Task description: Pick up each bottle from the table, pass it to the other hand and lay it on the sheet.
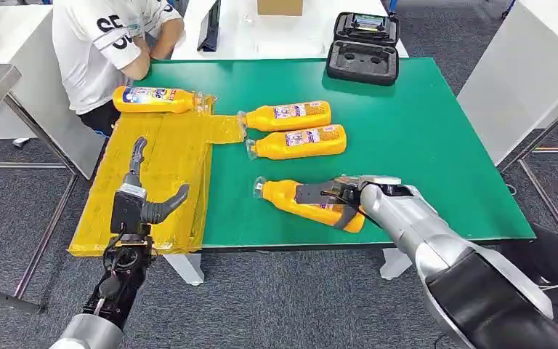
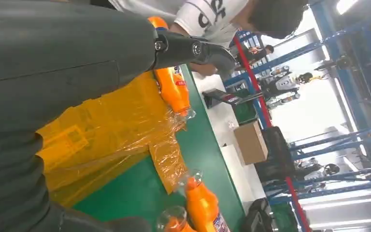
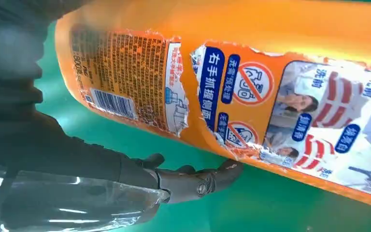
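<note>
Head view. Your right hand (image 1: pixel 332 198), at centre right of the frame, lay over the nearest bottle (image 1: pixel 290 197) on the green table (image 1: pixel 421 131), its dark fingers spread across the bottle's body; whether they had closed on it cannot be told from here. Two more bottles (image 1: pixel 288 115) (image 1: pixel 299 141) lay side by side just above it. A fourth bottle (image 1: pixel 154 99) rested at the top edge of the yellow sheet (image 1: pixel 163 171), upper left, near a seated person (image 1: pixel 109 43). Your left hand (image 1: pixel 142 196) hovered over the sheet, fingers apart, holding nothing.

Left wrist view. One finger (image 2: pixel 198 50) stretched out above the crinkled sheet (image 2: pixel 101 140), nothing in its grasp.

Right wrist view. The bottle's torn label (image 3: pixel 232 92) filled the upper frame; a dark finger (image 3: pixel 193 180) reached under its lower edge, apparently touching it.
</note>
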Action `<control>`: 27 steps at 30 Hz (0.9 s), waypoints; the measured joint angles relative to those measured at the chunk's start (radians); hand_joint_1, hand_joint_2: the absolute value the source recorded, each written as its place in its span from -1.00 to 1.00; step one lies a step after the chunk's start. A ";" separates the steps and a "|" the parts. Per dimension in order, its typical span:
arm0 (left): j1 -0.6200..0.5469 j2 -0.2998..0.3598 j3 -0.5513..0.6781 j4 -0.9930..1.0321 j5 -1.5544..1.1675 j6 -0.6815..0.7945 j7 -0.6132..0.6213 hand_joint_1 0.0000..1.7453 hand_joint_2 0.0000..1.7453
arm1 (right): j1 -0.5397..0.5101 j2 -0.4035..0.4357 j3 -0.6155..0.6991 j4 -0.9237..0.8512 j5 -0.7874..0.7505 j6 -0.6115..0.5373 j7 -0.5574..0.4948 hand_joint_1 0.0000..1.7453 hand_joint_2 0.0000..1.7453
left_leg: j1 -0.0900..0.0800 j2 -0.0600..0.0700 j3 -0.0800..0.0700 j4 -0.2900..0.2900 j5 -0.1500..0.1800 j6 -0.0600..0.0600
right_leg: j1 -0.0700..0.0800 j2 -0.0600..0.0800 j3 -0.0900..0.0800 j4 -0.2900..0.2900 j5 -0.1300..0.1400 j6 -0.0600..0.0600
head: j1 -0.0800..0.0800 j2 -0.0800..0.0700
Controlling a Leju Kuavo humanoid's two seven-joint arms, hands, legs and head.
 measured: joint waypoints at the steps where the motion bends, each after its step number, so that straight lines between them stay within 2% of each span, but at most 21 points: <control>1: 0.002 0.000 0.000 0.000 0.000 0.000 0.000 -1.00 1.00 | 0.000 0.001 0.001 0.000 0.002 0.002 0.003 -1.00 1.00 | 0.000 0.000 0.000 0.000 0.000 0.000 | 0.000 0.000 0.000 0.000 0.000 0.000 | 0.000 0.000; 4: 0.007 0.000 0.000 0.000 0.000 0.000 0.001 -1.00 1.00 | 0.000 0.001 0.005 0.001 0.010 0.005 0.009 -1.00 1.00 | 0.000 0.000 0.000 0.000 0.000 0.000 | 0.000 0.000 0.000 0.000 0.000 0.000 | 0.000 0.000; 6: 0.008 0.000 0.000 0.000 0.000 0.002 0.001 -1.00 1.00 | 0.000 0.001 0.009 0.001 0.011 0.004 0.009 -0.72 1.00 | 0.000 0.000 0.000 0.000 0.000 0.000 | 0.000 0.000 0.000 0.000 0.000 0.000 | 0.000 0.000; 7: 0.009 0.000 0.000 0.000 0.000 0.005 0.001 -1.00 1.00 | 0.000 0.002 0.011 0.001 0.015 0.003 0.009 -0.46 1.00 | 0.000 0.000 0.000 0.000 0.000 0.000 | 0.000 0.000 0.000 0.000 0.000 0.000 | 0.000 0.000; 8: 0.010 0.000 0.001 0.000 0.000 0.006 0.001 -1.00 1.00 | 0.000 0.002 0.013 0.002 0.018 0.003 0.009 0.18 1.00 | 0.000 0.000 0.000 0.000 0.000 0.000 | 0.000 0.000 0.000 0.000 0.000 0.000 | 0.000 0.000; 9: 0.011 0.000 0.001 0.000 0.000 0.006 0.001 -1.00 1.00 | 0.000 0.001 0.015 0.003 0.019 0.003 0.009 0.58 1.00 | 0.000 0.000 0.000 0.000 0.000 0.000 | 0.000 0.000 0.000 0.000 0.000 0.000 | 0.000 0.000; 19: 0.023 0.000 0.003 0.000 0.001 0.006 0.001 -1.00 1.00 | 0.004 -0.002 0.026 0.005 0.027 -0.001 0.008 0.58 1.00 | 0.000 0.000 0.000 0.000 0.000 0.000 | 0.000 0.000 0.000 0.000 0.000 0.000 | 0.000 0.000; 20: 0.023 0.000 0.003 0.000 0.001 0.006 0.001 -1.00 1.00 | 0.005 -0.002 0.026 0.005 0.027 -0.001 0.008 0.74 1.00 | 0.000 0.000 0.000 0.000 0.000 0.000 | 0.000 0.000 0.000 0.000 0.000 0.000 | 0.000 0.000; 22: 0.024 0.000 0.003 0.000 0.001 0.006 0.001 -1.00 1.00 | 0.005 -0.002 0.026 0.005 0.027 -0.002 0.008 0.90 1.00 | 0.000 0.000 0.000 0.000 0.000 0.000 | 0.000 0.000 0.000 0.000 0.000 0.000 | 0.000 0.000; 27: 0.024 0.000 0.003 0.000 0.000 0.006 0.002 -1.00 1.00 | 0.006 -0.002 0.026 0.005 0.027 -0.005 0.006 0.96 1.00 | 0.000 0.000 0.000 0.000 0.000 0.000 | 0.000 0.000 0.000 0.000 0.000 0.000 | 0.000 0.000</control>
